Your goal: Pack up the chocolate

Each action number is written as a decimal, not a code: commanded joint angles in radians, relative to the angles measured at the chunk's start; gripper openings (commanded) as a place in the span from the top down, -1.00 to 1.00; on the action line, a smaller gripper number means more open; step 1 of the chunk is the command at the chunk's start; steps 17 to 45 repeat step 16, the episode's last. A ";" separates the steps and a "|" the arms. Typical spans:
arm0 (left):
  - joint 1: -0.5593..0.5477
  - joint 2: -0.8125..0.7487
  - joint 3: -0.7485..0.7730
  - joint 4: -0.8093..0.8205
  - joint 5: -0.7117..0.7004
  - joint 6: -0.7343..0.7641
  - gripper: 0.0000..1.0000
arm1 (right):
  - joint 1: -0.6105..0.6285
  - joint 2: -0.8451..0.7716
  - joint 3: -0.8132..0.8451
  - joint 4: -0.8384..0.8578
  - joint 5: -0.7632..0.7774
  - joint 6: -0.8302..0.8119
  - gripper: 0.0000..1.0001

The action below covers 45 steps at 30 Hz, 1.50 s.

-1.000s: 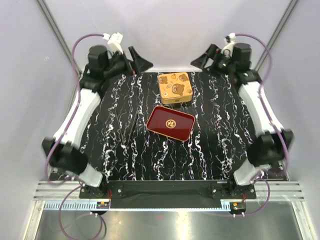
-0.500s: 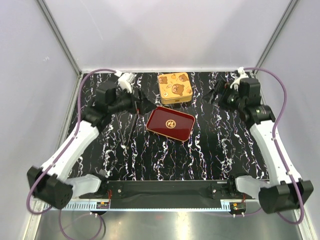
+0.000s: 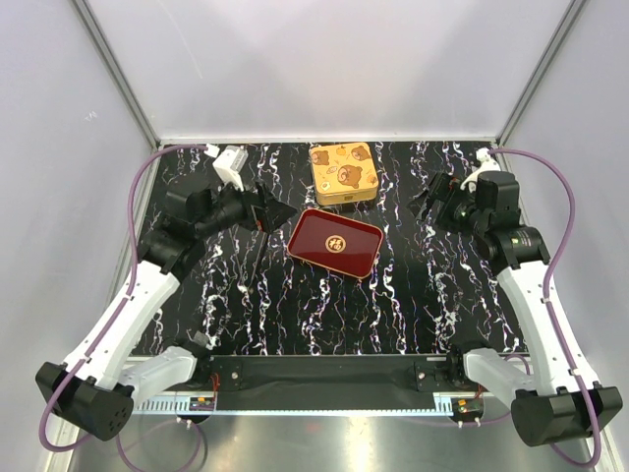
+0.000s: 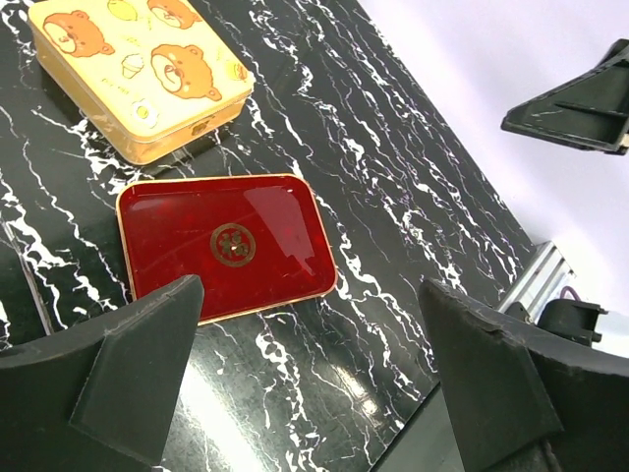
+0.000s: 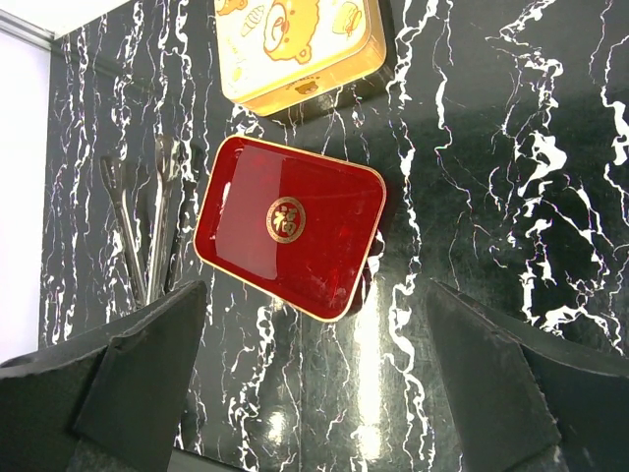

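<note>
No chocolate pieces show in any view. The gold tin (image 3: 343,172) with bear pictures on its lid stands shut at the back centre; it also shows in the left wrist view (image 4: 138,74) and the right wrist view (image 5: 300,44). The glossy red tray (image 3: 335,242) lies bare in front of it, with a gold emblem at its middle (image 4: 224,246) (image 5: 290,224). My left gripper (image 3: 280,211) (image 4: 311,285) is open and empty, held above the table just left of the tray. My right gripper (image 3: 429,197) (image 5: 316,285) is open and empty, held above the table right of the tray.
Metal tongs (image 3: 257,246) (image 5: 147,216) lie on the black marbled table (image 3: 413,295) left of the tray, below my left gripper. White walls stand on three sides. My right gripper also shows at the upper right of the left wrist view (image 4: 580,98).
Both arms have swung forward from above the back middle. The left gripper has come towards the tray's left side, the right gripper to its right. Tin, tray and tongs have not moved.
</note>
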<state>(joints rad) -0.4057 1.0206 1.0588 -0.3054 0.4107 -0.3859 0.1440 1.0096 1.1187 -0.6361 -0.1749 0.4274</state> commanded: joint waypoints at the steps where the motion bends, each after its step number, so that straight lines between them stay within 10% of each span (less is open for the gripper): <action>1: -0.001 -0.030 0.009 0.034 -0.029 0.021 -0.98 | 0.005 -0.037 0.007 0.004 0.017 -0.015 -0.99; 45: -0.001 -0.048 0.056 -0.006 -0.018 0.016 -0.98 | 0.005 -0.074 0.076 -0.017 0.057 -0.026 -1.00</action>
